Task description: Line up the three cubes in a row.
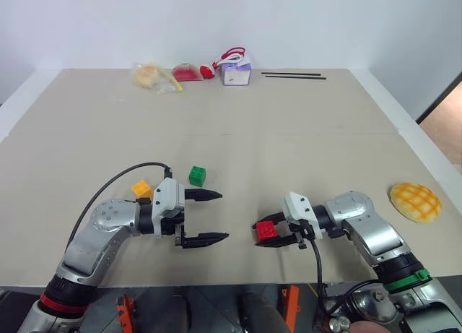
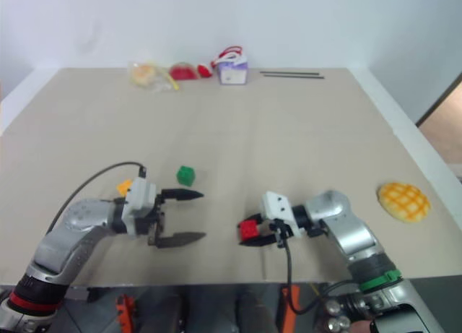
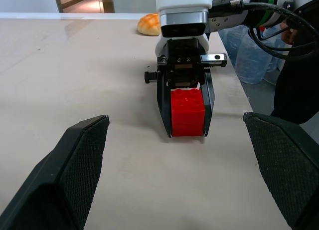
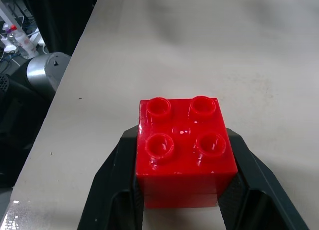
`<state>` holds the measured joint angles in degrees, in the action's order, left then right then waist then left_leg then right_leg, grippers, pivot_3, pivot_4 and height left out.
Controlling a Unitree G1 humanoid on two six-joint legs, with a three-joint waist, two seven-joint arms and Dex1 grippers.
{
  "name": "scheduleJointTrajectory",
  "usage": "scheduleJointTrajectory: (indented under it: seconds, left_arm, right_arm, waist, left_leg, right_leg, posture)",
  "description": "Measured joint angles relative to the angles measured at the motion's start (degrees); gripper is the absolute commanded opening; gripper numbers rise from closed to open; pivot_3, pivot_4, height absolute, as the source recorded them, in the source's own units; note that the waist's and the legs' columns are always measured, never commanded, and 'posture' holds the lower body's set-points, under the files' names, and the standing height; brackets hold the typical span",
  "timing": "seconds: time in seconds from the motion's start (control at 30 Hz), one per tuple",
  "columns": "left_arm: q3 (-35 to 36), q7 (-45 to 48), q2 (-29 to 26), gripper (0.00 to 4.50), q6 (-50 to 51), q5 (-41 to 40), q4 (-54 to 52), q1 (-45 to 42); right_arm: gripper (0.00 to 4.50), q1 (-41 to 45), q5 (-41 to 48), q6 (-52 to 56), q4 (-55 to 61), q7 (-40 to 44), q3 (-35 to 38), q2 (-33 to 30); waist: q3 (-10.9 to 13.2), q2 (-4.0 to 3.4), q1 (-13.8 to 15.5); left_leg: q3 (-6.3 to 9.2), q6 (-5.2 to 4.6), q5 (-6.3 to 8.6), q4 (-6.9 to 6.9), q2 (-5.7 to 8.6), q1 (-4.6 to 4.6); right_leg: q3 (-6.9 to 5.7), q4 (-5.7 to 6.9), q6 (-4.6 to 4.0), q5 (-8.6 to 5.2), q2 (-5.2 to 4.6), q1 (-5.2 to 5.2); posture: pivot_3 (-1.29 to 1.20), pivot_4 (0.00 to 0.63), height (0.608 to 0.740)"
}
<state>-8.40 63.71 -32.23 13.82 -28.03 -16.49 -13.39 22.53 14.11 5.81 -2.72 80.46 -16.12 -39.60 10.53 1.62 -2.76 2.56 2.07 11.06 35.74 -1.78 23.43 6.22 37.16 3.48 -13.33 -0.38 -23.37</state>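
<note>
Near the table's (image 1: 289,152) front edge, the right gripper (image 1: 264,235) grasps the red cube (image 1: 266,230). Left of it the left gripper (image 1: 215,217) gapes, released. Farther left sits the yellow-orange cube (image 1: 141,188); the green cube (image 1: 197,176) is just behind the left gripper's fingers.

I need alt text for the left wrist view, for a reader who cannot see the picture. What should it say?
The right gripper holds a red cube between its two black fingers, low on the beige table. The left gripper's own fingers stand wide open in the foreground, with nothing between them. A yellow crosshatched bun lies at the table's far edge.
</note>
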Motion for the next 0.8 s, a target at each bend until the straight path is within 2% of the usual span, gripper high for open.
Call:
scheduleJointTrajectory:
  seconds: [0.17, 0.2, 0.5, 0.63, 0.8]
  left_arm:
    - [0.0, -0.61, 0.05, 4.5, 0.08, -0.05, -0.04, 0.13]
    - [0.0, -0.8, 0.1, 4.5, 0.11, -0.1, -0.16, 0.19]
    - [0.53, -4.43, 1.13, 4.5, 1.42, -1.2, -0.68, 1.82]
    - [3.1, -14.34, 5.78, 4.5, 1.87, 0.52, -1.87, 2.41]
    - [5.46, -32.69, 14.89, 4.5, 4.22, 6.69, -2.28, 2.4]
  right_arm:
    - [4.38, 0.0, -0.05, -0.07, -0.43, -0.4, 0.04, 0.01]
    - [4.48, 0.0, 0.02, -0.05, -0.34, -0.41, 0.06, 0.0]
    - [4.48, 0.01, 5.84, 7.6, 8.1, -0.43, 2.64, -0.98]
    - [4.48, 3.06, 15.23, 17.74, 13.98, -4.21, 8.4, -0.62]
    - [4.48, 8.27, 16.99, 24.36, 14.86, -16.07, 11.92, 3.89]
  waist:
    - [0.0, 0.0, 0.0]
    - [0.0, 0.0, 0.0]
    - [0.0, 0.0, 0.01]
    - [0.0, 0.0, 0.03]
    - [-0.03, 0.05, 0.03]
  left_leg:
    - [0.0, 0.0, 0.0, 0.0, 0.0, 0.0]
    - [0.0, 0.0, 0.0, 0.0, 0.0, 0.0]
    - [0.02, 0.0, 0.0, 0.0, 0.0, 0.01]
    - [0.03, 0.0, 0.0, 0.09, 0.0, 0.0]
    - [0.06, 0.02, -0.02, 0.15, 0.01, -0.02]
  right_leg:
    - [0.0, 0.0, 0.0, 0.0, 0.0, 0.0]
    - [0.0, 0.0, 0.0, 0.0, 0.0, 0.0]
    - [0.0, 0.01, 0.01, 0.01, 0.0, 0.0]
    - [0.0, 0.02, 0.04, 0.07, -0.01, 0.04]
    - [-0.01, 0.02, 0.05, 0.17, 0.01, 0.08]
  posture:
    - [0.0, 0.15, 0.74]
    - [0.0, 0.15, 0.74]
    - [0.0, 0.15, 0.74]
    - [0.0, 0.15, 0.74]
    - [0.0, 0.15, 0.74]
